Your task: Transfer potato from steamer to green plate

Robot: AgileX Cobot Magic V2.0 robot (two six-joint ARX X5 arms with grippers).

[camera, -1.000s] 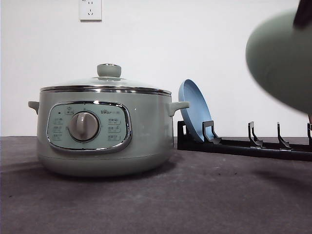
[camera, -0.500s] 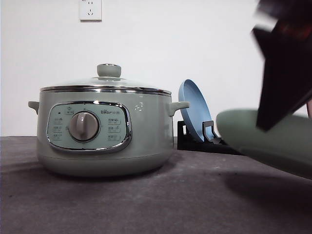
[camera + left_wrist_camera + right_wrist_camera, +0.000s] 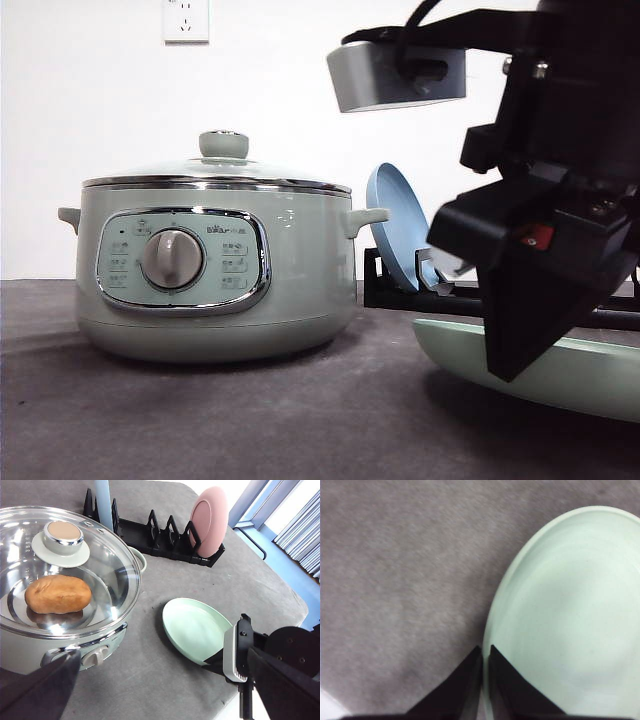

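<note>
Plate-setting step: my right gripper (image 3: pixel 485 652) has its jaws pinched on the rim of the green plate (image 3: pixel 195 627), which lies low on the table (image 3: pixel 150 670) to the right of the steamer (image 3: pixel 215 260). Potato (image 3: pixel 57 594) — inside the steamer, under the glass lid (image 3: pixel 100 575). Left gripper's jaws: I cannot tell their state. Next, I judge — let go of the rim, then lift the lid by its knob (image 3: pixel 224 144).

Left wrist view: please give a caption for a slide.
Potato under the steamer lid; right gripper holds the green plate on the table.
</note>
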